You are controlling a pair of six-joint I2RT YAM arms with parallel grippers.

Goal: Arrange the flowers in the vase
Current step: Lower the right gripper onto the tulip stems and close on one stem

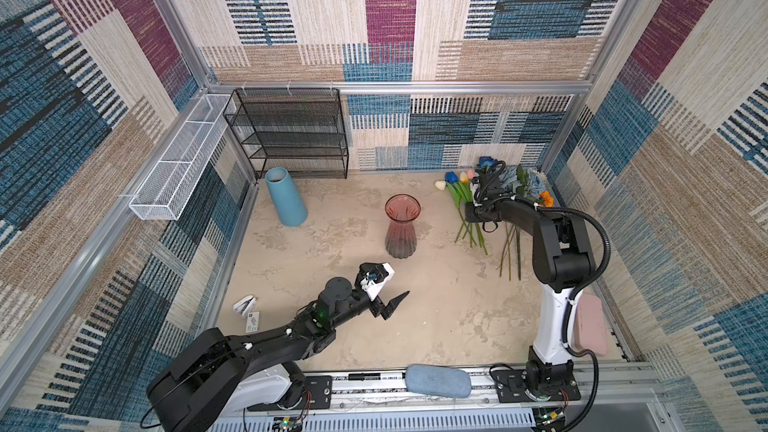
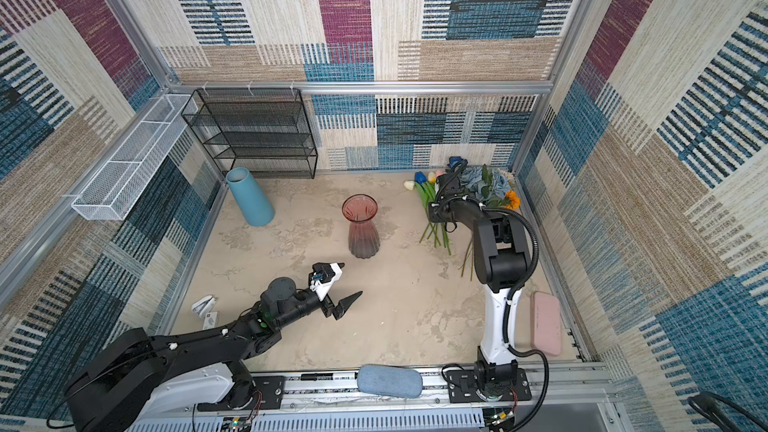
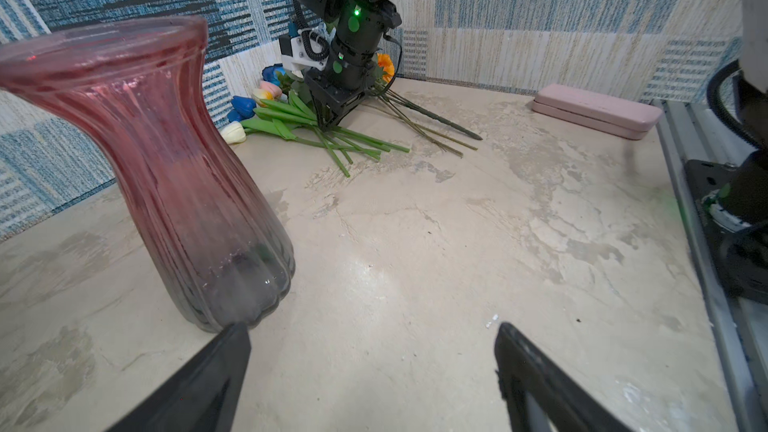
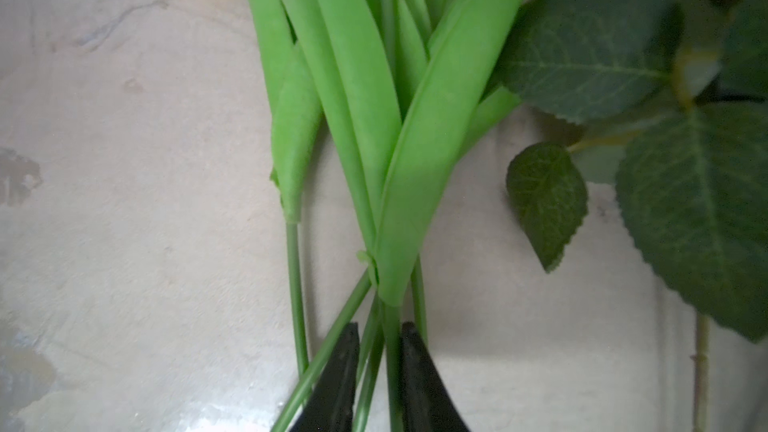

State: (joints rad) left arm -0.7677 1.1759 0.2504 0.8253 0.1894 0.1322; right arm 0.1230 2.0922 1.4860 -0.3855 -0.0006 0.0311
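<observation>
With green tulip stems between narrow jaws, the right gripper (image 4: 380, 328) is closing on the flowers (image 1: 457, 197). They lie flat in the far right corner of the table (image 1: 415, 317), long axis front to back, blooms toward the rear wall. The vase (image 1: 402, 224) stands upright mid-table. The left gripper (image 1: 399, 280) hangs wide open and empty in front of it.

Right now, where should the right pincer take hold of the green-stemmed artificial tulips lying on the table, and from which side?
Take the bare thin green stems just below the broad green leaves, from straight above, jaws set across them. The artificial tulips lie flat, and there their stems cross into one narrow bundle.
</observation>
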